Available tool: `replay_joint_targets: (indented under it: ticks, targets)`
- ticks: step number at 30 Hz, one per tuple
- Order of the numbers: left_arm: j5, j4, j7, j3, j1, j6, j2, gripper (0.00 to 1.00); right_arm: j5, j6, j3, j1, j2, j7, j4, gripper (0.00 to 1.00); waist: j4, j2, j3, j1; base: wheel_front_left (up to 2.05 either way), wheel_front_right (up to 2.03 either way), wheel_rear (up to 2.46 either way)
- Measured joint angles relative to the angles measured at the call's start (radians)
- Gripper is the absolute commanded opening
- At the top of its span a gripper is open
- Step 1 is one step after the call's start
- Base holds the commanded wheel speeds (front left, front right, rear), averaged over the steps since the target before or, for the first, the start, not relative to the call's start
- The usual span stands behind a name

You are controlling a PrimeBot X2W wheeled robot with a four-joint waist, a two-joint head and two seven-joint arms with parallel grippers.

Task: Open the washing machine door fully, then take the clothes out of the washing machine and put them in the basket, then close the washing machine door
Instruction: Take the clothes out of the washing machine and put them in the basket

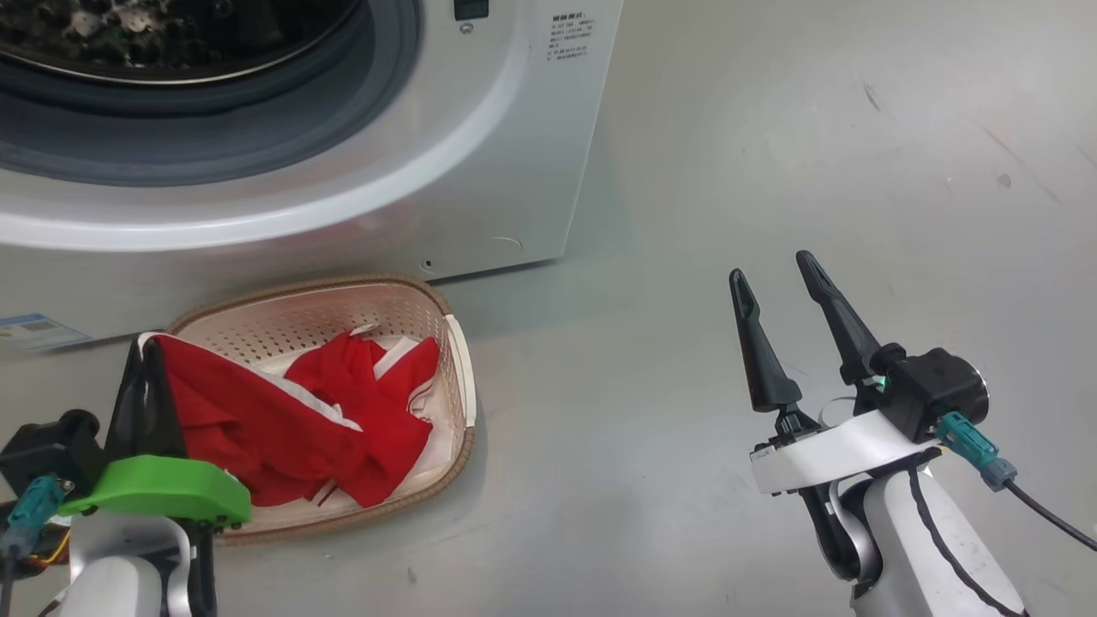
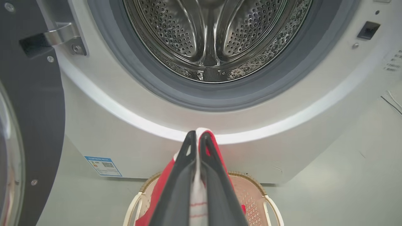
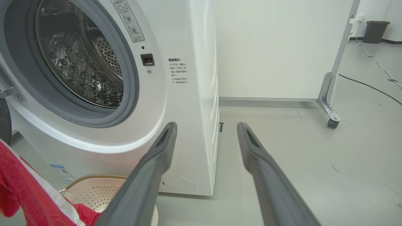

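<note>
Your left gripper [image 2: 197,137] sits closest, with its fingers pressed together on a white-trimmed edge of the clothes [image 1: 360,403], pinching it up above the left end of the basket [image 1: 343,284]. From that pinch the red fabric drapes down into the basket, where the rest lies heaped.

I judge you are at the drop-off step. Spread those fingers so the held edge falls inside the brown rim, not over it.

Your right gripper [image 1: 770,267] hovers off to the right above bare floor [image 1: 771,128], fingers spread and holding nothing, well apart from the basket.

Beyond, the basket's far rim stands just beside the front of the washing machine [image 1: 514,154], so you have little slack there. The drum [image 2: 213,31], as far as it shows, looks empty.

The washing machine door [image 2: 34,110] stands swung open on your left. Closing it likely comes next, and your left arm must clear its path first. Your open room lies to the right.
</note>
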Motion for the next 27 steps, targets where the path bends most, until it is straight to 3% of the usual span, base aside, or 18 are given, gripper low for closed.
replay_joint_targets:
  ticks: [14,27]
  targets:
    - [-0.059,0.194,0.011,0.046,-0.148,-0.001,0.011,0.00,0.036,-0.002,0.029,-0.079,0.000,0.000,-0.056,1.00,-0.055,0.0000,0.198,0.0001,0.00,0.00,0.00]
    - [-0.123,0.382,0.050,0.087,-0.301,-0.028,0.035,0.00,0.067,-0.012,0.055,-0.193,0.000,0.000,-0.096,1.00,-0.092,0.0000,0.383,0.0002,0.00,0.00,0.00]
